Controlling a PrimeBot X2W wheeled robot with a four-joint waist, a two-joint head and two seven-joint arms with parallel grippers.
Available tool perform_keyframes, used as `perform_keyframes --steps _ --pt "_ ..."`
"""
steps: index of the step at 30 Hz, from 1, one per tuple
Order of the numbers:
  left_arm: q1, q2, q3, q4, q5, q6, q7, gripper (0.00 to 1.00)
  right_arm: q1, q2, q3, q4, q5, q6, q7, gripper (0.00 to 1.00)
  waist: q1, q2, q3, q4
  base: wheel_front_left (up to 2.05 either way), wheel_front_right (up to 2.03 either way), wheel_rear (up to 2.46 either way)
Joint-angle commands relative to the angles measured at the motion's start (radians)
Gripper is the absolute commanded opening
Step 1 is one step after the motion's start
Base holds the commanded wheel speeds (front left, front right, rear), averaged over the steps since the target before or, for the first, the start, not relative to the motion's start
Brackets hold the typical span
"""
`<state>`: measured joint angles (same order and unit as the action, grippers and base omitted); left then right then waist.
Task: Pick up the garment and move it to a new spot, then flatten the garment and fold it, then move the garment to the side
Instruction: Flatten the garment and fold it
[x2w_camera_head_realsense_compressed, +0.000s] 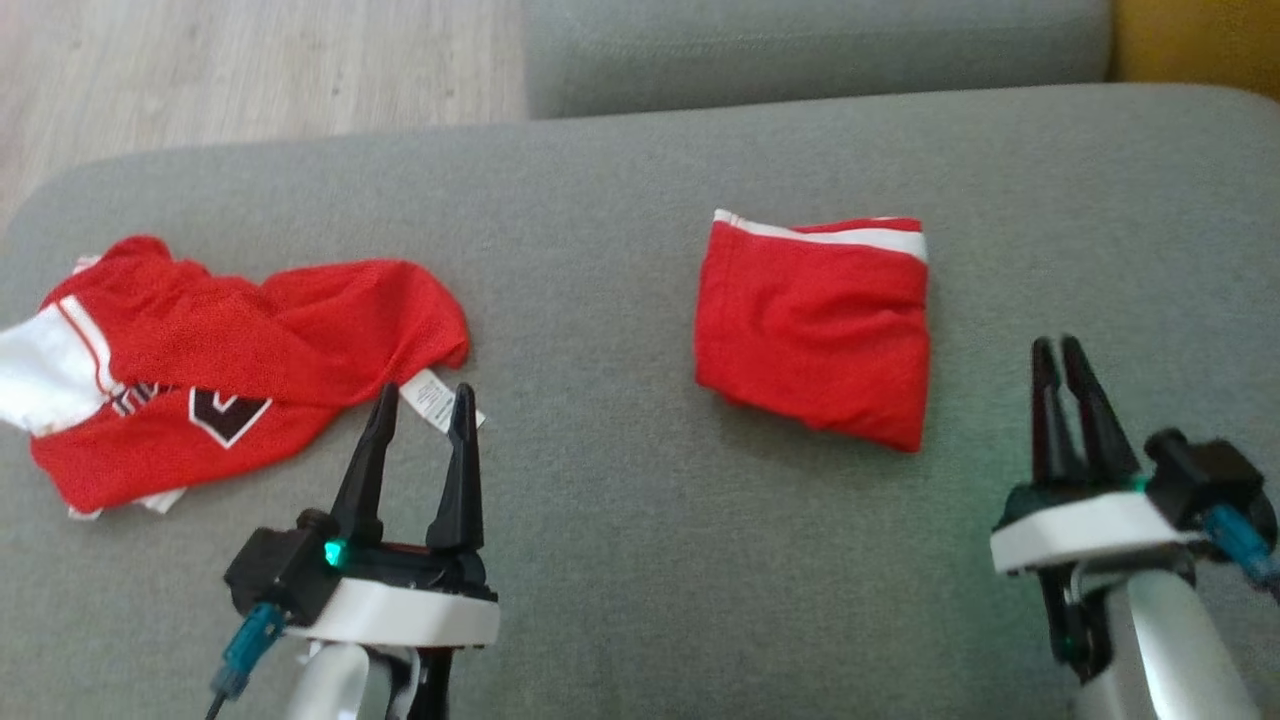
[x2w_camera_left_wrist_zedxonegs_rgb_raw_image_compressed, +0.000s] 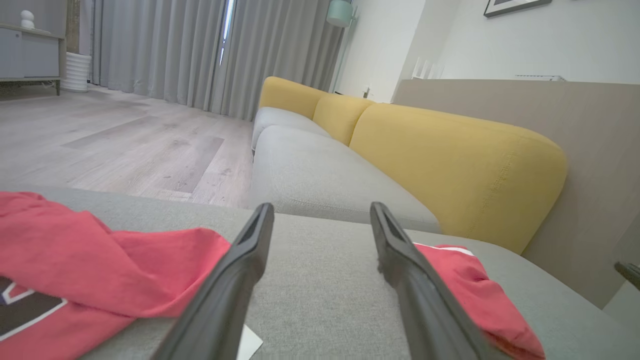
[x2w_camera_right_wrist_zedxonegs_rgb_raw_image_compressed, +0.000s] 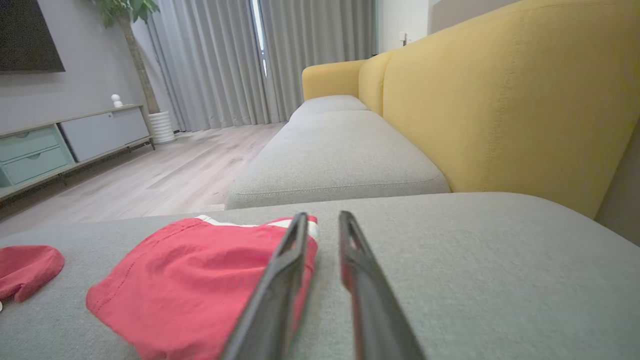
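The crumpled jersey (x2w_camera_head_realsense_compressed: 240, 370) looks light and limp; its hem is best pinched. Left gripper (x2w_camera_head_realsense_compressed: 420, 405) jaws stand apart, right gripper (x2w_camera_head_realsense_compressed: 1062, 362) jaws nearly together, nothing held.

Both grippers, left gripper (x2w_camera_head_realsense_compressed: 420, 400) and right gripper (x2w_camera_head_realsense_compressed: 1062, 352), carry two long, tapered matte-black fingers on a black base above a white wrist collar. Each base shows a green indicator light. A teal connector with dark cable exits each side block; forearms are pale silver-white.

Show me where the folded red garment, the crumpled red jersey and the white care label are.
folded red garment (x2w_camera_head_realsense_compressed: 815, 330), head view, middle of its red top face
crumpled red jersey (x2w_camera_head_realsense_compressed: 300, 330), head view, red mesh near the middle
white care label (x2w_camera_head_realsense_compressed: 432, 398), head view, middle of the label
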<state>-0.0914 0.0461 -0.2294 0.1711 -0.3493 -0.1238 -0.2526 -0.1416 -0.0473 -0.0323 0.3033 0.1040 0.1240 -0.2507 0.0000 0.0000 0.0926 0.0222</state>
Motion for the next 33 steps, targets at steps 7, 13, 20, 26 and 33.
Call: perform_keyframes --steps 7,13,20,26,33 --pt "-0.085 0.004 -0.002 -0.027 0.003 -0.005 -0.009 1.0 -0.217 -0.003 -0.012 0.134 -0.065 0.007 -0.011 0.0 0.0 0.0 0.09 0.086 0.0 0.0 0.0" --pt "-0.109 0.004 -0.014 -0.026 -0.006 -0.006 -0.009 1.0 -0.364 -0.003 -0.081 0.377 -0.122 0.007 -0.001 0.0 0.0 0.0 0.13 0.138 0.0 0.0 0.0" --pt "-0.119 0.004 -0.019 -0.021 -0.007 -0.006 -0.009 1.0 -0.474 -0.003 -0.132 0.652 -0.181 0.007 0.038 0.0 0.0 0.0 0.137 0.159 0.0 0.0 0.0" --pt "-0.124 0.004 -0.012 -0.018 -0.012 -0.006 -0.009 1.0 -0.532 -0.003 0.014 0.649 -0.083 0.007 -0.009 0.0 0.0 0.0 0.125 0.158 0.0 0.0 0.0" --pt "-0.117 0.004 -0.018 -0.019 -0.016 -0.007 -0.009 1.0 -0.479 -0.003 0.267 0.595 0.049 0.007 -0.01 0.0 0.0 0.0 0.113 0.158 0.0 0.0 0.0"
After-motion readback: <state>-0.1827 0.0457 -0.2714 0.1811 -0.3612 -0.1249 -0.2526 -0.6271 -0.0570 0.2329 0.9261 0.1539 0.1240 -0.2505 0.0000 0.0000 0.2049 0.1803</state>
